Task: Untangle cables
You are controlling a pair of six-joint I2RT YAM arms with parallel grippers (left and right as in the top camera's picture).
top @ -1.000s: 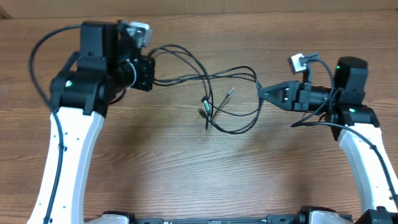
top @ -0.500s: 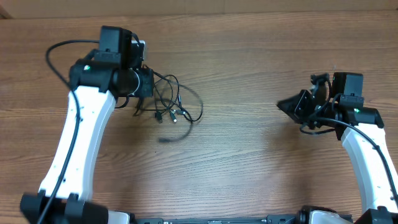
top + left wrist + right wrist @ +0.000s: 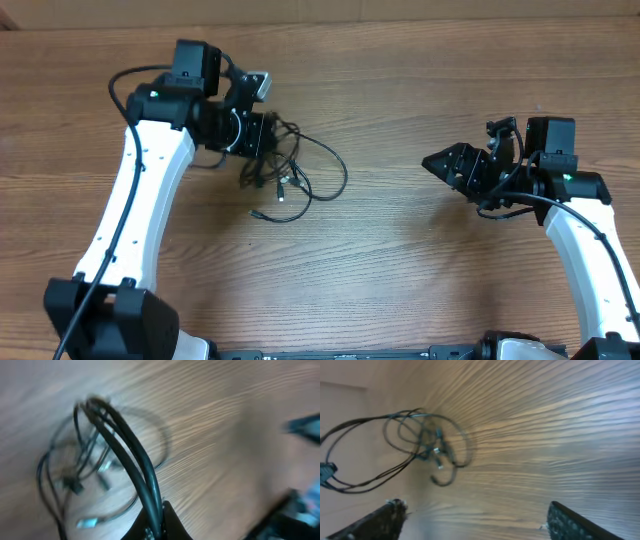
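Lying in a loose black tangle on the wooden counter (image 3: 400, 270), the cables (image 3: 280, 172) sat left of centre in the overhead view. One wide loop bulged out to the right, and a few pale plug ends (image 3: 283, 194) showed at the lower edge of the heap. The left end effector (image 3: 262, 135) was at the upper left edge of the tangle, touching it, with its jaws together. The right end effector (image 3: 442, 163) was well apart from the cables on the right side of the counter. It pointed toward them with its jaws spread and nothing between them.

From the left wrist (a badly blurred picture), several black strands (image 3: 125, 455) came up out of the closed left end effector (image 3: 157, 527), pinched side by side. They rose to a bend and dropped into the rest of the tangle on the counter beyond.

From the right wrist, the two dark fingers (image 3: 572, 525) of the right end effector stood at the bottom corners, wide apart, with only bare wood grain between them. The cables (image 3: 427, 442) lay toward the upper left of that view, clear of both fingers.
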